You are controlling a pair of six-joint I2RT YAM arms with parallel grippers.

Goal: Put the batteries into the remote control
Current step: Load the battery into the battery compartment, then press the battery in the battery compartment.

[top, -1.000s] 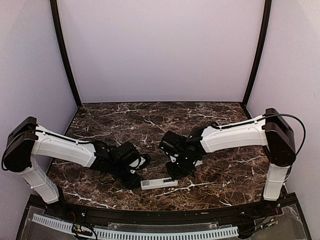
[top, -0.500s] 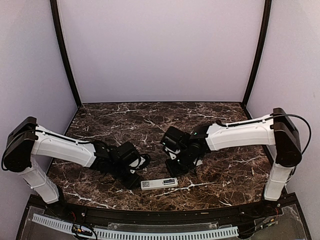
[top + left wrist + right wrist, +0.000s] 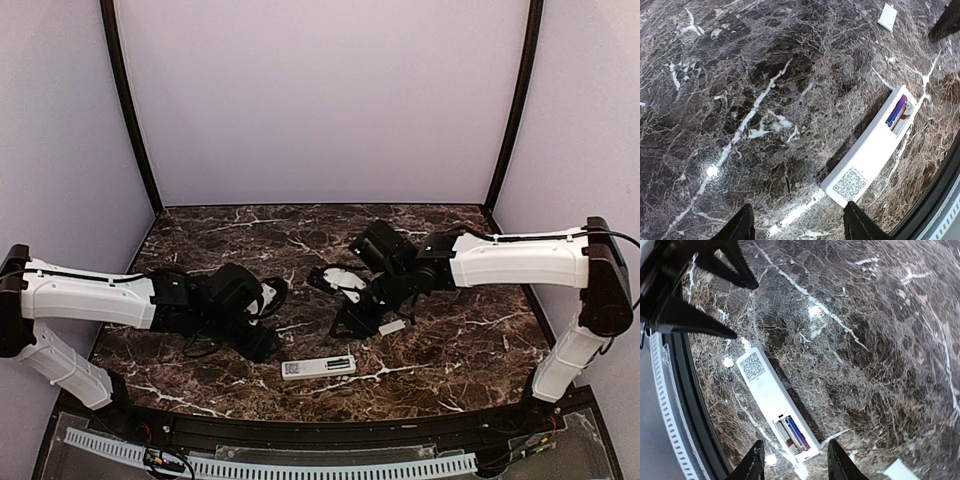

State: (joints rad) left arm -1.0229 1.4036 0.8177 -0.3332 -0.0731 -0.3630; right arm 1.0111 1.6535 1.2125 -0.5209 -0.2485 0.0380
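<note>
Showing its QR code (image 3: 850, 182), the remote control (image 3: 872, 147) lies free; left pincer (image 3: 800, 225) and right pincer (image 3: 795, 461) gape empty.

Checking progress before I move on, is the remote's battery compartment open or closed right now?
Open. Both wrist views show the remote control with its bay uncovered and a bluish battery inside.

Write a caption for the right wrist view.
Remote control lies label-up on marble table, batteries seated in its open compartment.
</note>
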